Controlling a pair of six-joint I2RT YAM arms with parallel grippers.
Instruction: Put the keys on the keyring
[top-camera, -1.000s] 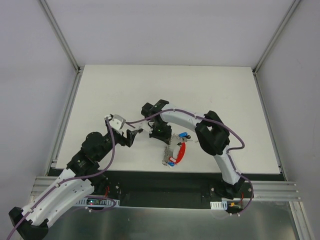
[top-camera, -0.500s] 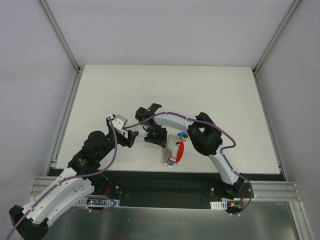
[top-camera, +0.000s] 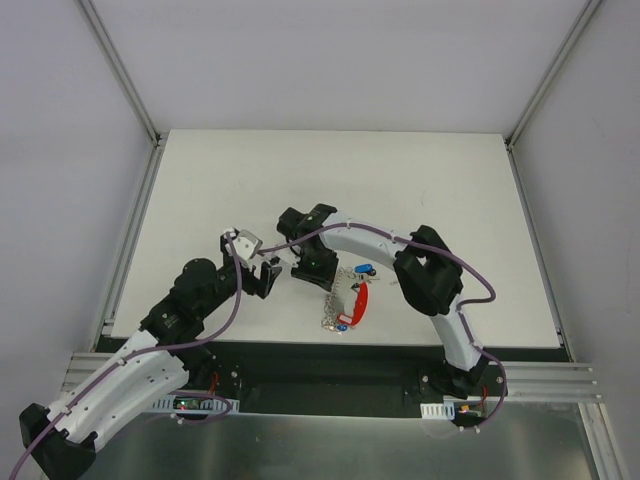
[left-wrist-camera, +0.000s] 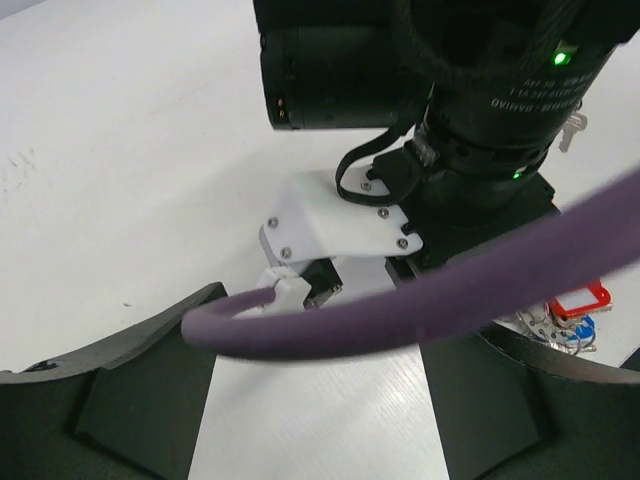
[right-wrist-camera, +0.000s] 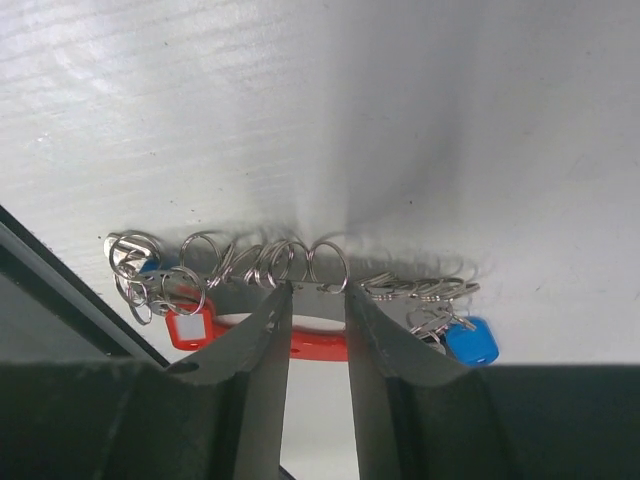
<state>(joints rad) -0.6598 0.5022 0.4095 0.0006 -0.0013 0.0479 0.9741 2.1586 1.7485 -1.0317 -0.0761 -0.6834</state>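
Before right gripper (right-wrist-camera: 318, 300): keyring (right-wrist-camera: 268, 262) loops

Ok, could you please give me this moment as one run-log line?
left gripper: open, empty | right gripper: slightly open, tips at keyring chain | blue key: by chain's end

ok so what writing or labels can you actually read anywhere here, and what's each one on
White print on the right arm's black wrist housing: upside down and blurred, not readable.
Red tag on the keyring: its whitish window shows no writing.
Blue key head: no marking visible.
Overhead view: nothing legible.
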